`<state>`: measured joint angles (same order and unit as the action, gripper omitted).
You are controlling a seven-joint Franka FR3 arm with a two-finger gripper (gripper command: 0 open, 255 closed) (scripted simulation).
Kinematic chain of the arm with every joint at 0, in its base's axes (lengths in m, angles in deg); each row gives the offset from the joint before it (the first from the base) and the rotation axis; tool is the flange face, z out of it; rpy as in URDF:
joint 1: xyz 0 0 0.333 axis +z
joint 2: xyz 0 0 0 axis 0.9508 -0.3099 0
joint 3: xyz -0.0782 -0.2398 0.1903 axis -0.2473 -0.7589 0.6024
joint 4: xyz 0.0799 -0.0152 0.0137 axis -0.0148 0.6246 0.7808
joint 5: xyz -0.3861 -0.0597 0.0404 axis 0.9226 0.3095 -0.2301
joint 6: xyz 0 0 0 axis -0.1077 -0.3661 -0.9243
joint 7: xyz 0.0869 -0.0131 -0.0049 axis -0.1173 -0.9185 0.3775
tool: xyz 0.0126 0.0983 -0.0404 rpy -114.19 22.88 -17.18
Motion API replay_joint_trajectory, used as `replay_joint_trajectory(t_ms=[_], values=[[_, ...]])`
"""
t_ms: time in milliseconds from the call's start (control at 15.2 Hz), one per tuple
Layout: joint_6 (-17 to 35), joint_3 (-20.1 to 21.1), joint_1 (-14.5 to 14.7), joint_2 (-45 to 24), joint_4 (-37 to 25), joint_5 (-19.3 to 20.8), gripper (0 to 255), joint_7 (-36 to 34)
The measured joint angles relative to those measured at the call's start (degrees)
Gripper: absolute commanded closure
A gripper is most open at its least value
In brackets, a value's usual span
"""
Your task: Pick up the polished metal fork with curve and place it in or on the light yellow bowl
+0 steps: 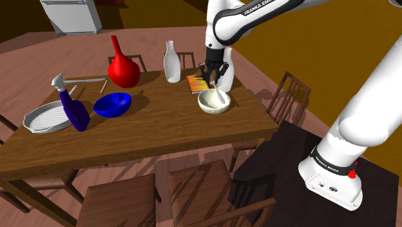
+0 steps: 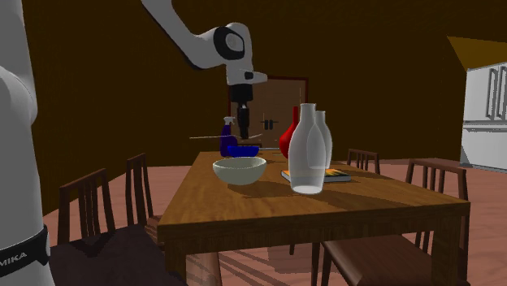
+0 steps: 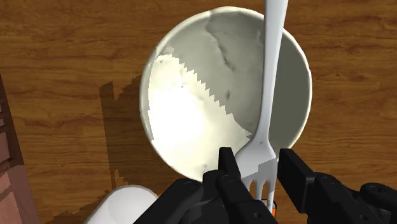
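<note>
My gripper [image 3: 256, 163] is shut on the tine end of a pale, glossy fork [image 3: 268, 89]. The fork's handle reaches away from the fingers across the cream-coloured bowl [image 3: 157, 70] directly below. In the shoulder view the gripper [image 1: 214, 78] hangs just above the bowl [image 1: 207, 107] near the table's right end, and the fork [image 1: 221, 97] is held about level above it. The second exterior view has the gripper [image 2: 242, 132] pointing down above the bowl [image 2: 239, 171].
An orange book [image 1: 194, 84] lies just behind the bowl, next to a white bottle [image 1: 171, 62]. A red vase [image 1: 122, 68], blue bowl [image 1: 113, 104], blue spray bottle [image 1: 74, 109] and grey tray [image 1: 45, 118] stand further left. Chairs ring the wooden table [image 1: 167, 129].
</note>
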<state>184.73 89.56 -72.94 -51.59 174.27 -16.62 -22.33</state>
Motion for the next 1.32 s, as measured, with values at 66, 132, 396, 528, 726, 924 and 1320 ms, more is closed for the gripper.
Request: replay_joint_trajectory(t_ms=[66,132,396,528,726,924,1320], values=[[0.5,-0.3,-0.3,0.9,1.3,-0.2,255,0.7],[1.1,-0.4,-0.4,1.3,2.3,-0.3,255,0.9],[4.0,-0.4,-0.4,0.2,4.1,0.0,255,0.8],[5.7,-0.4,-0.4,-0.5,5.2,0.2,255,0.7],[7.8,-0.4,-0.4,-1.8,6.0,0.6,255,0.4],[10.1,-0.4,-0.4,-3.0,7.2,1.0,255,0.0],[10.8,-0.4,-0.4,-3.4,7.5,1.1,255,-0.1]])
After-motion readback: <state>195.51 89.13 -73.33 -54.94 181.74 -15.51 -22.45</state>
